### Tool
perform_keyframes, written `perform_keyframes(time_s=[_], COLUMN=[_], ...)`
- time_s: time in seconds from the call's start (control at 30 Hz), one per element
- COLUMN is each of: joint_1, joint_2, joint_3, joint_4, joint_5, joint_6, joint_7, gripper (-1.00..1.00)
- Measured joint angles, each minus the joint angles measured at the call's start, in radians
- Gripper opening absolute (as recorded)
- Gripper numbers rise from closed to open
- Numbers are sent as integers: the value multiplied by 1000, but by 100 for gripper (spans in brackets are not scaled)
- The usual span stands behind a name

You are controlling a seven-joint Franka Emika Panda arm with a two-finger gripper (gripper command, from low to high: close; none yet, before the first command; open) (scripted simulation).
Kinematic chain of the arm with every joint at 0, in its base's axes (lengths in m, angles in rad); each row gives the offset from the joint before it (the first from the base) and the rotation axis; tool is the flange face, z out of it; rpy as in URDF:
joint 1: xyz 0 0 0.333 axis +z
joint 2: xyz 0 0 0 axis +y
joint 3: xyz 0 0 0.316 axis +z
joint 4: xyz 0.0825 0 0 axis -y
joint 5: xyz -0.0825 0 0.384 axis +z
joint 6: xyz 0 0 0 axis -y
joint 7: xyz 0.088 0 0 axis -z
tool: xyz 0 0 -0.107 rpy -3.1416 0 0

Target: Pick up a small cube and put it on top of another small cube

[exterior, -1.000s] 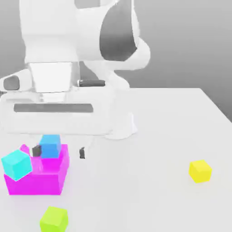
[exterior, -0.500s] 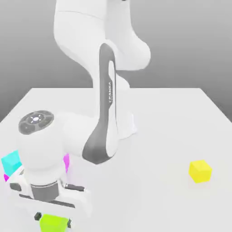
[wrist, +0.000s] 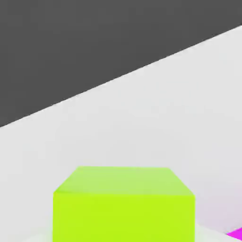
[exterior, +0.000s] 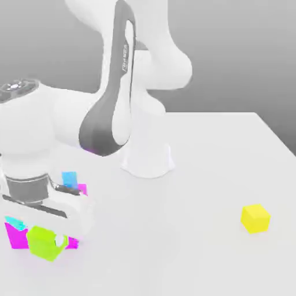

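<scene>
Clearly, the fingers are closing on the lime-green cube and holding it between them, clear of the worktop; how wide the gap between them stands cannot be read beyond the width of that cube. A small part of one finger is showing just beside the cube, on the side toward the exterior view's right. In the hand view the lime-green cube is sitting close under the camera, with the pale worktop sloping away beyond it and a sliver of the magenta block lying at one corner. In the exterior view the magenta block is lying directly behind the fingers, partly hidden by them and by the held cube. A blue cube is resting on that block, beyond the fingers, and a cyan cube is peeking out just beside them toward the exterior view's left. A yellow cube is sitting on the worktop, well apart from the fingers, toward the exterior view's right. The white arm is arching over the block from its base.
</scene>
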Motion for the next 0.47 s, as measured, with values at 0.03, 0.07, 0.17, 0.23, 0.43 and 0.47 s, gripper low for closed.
perform_keyframes(time_s=[0.03, 0.07, 0.17, 0.23, 0.43, 0.47], joint_1=[-29, -48, -115, -135, -133, -130], joint_2=[-37, -73, -185, -205, -106, -106], joint_3=[-15, -25, -50, -54, -50, -50], joint_4=[-10, -20, -49, -69, -105, -105], joint_5=[-19, -41, -111, -128, -79, -79], joint_6=[-25, -49, -123, -121, 9, 9], joint_7=[40, 81, 210, 255, 229, 229], gripper=[-100, -100, -100, -100, 100, 100])
